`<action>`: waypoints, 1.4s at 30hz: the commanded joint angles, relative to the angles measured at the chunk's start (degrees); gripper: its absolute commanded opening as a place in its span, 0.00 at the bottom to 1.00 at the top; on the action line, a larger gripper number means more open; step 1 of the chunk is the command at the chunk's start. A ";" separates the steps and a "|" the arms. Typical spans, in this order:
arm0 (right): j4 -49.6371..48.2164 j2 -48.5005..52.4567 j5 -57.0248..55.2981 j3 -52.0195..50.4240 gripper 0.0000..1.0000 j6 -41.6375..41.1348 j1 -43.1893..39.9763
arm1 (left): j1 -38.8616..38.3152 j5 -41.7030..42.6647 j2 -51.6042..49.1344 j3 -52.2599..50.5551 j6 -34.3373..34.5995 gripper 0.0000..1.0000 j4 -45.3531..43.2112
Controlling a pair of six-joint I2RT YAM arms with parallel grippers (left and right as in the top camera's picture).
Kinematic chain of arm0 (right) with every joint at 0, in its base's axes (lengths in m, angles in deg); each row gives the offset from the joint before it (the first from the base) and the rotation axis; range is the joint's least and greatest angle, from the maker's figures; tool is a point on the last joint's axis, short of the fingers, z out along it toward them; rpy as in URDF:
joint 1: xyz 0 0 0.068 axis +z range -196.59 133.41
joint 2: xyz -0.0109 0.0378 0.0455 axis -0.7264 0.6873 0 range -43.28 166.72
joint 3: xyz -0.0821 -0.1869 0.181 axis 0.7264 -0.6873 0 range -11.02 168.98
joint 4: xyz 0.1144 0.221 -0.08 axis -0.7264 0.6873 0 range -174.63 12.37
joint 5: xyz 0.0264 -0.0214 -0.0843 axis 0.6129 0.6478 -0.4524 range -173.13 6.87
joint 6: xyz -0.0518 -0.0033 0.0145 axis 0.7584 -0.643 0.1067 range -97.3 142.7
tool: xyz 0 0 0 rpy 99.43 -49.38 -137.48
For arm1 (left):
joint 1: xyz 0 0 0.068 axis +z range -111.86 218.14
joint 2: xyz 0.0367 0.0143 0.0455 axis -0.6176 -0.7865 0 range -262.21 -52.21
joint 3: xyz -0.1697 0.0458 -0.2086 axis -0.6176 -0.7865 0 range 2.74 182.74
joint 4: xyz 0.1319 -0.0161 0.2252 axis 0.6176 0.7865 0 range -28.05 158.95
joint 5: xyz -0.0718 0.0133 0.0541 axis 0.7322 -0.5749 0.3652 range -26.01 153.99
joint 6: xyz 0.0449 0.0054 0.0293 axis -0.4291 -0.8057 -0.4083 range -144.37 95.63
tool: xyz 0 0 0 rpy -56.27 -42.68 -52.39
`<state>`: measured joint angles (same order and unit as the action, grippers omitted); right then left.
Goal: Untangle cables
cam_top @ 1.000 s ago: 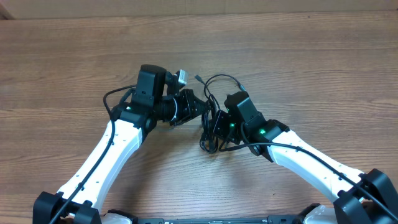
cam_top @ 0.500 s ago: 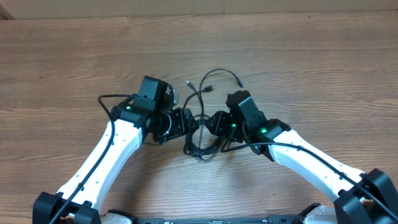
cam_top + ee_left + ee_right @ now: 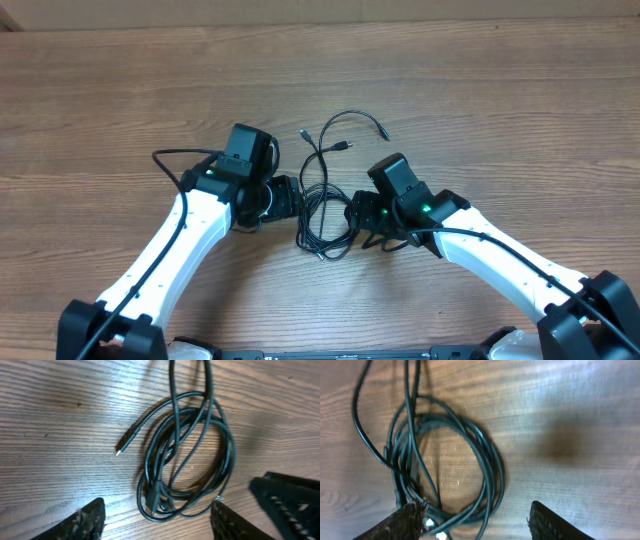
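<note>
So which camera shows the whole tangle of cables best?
Overhead: the cables show whole, loose ends included. Left wrist crops them, though one plug tip shows close up; right wrist shows only the wound part, cropped.

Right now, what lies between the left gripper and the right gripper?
The loose coil of two thin black cables, flat on the brown wooden table. The overhead view shows it between the open left gripper and the open right gripper.

Table (image 3: 500,120): you see a brown wood-grain top, its grain running left to right across your overhead view.
Pale band (image 3: 300,12): it lines the far edge; you cannot tell what it is.
</note>
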<state>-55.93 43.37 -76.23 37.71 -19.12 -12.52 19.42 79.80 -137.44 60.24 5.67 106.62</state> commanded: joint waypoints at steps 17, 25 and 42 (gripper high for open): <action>-13.84 13.35 -6.78 -2.01 0.21 21.33 1.29 | -0.44 -1.42 -1.88 -0.81 -3.17 0.86 -5.70; -11.56 13.16 -3.91 -1.31 0.04 22.18 1.33 | -0.44 -3.10 -1.88 -0.81 -3.23 0.87 -8.63; 0.46 -1.62 5.18 8.04 0.04 33.86 0.00 | -0.46 -0.79 -2.82 -0.81 0.26 0.99 -14.34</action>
<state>-55.79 43.66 -71.53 44.82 12.42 -13.73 19.38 78.34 -139.02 59.96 3.90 92.76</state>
